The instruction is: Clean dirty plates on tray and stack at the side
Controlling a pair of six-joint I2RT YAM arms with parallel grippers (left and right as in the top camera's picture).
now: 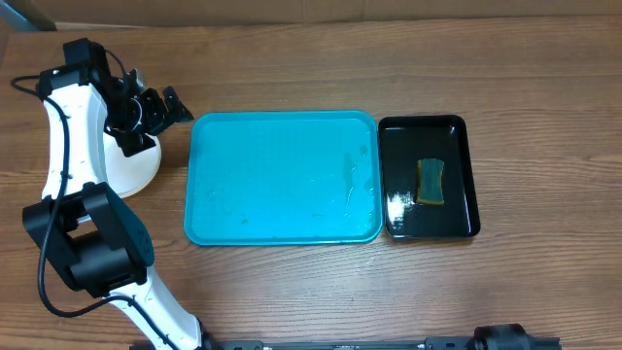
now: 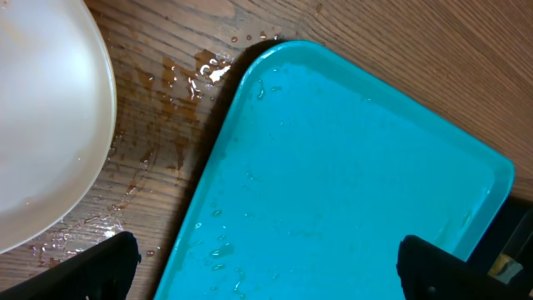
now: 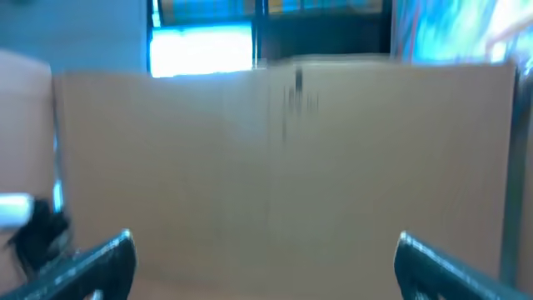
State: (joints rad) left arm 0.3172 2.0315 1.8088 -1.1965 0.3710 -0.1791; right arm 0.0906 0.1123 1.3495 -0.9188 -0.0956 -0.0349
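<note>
The tray (image 1: 282, 180) is found bare, only wet; the plates (image 1: 136, 173) are seen as one white pile at its 9 o'clock, and their number cannot be told. The task is judged nearly done. The left gripper (image 2: 266, 262) and the right gripper (image 3: 266, 267) are spread wide, with nothing grasped.

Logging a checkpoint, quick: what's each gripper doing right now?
Left gripper: open, holding nothing.
Right gripper: open, holding nothing.

The overhead view looks straight down on the whole tabletop (image 1: 292, 292), the left wrist view looks down closely on a corner of the tray (image 2: 333, 183) and the edge of a plate (image 2: 42, 125), both shared with overhead, and the right wrist view faces level toward blurred cardboard (image 3: 283, 167).
</note>
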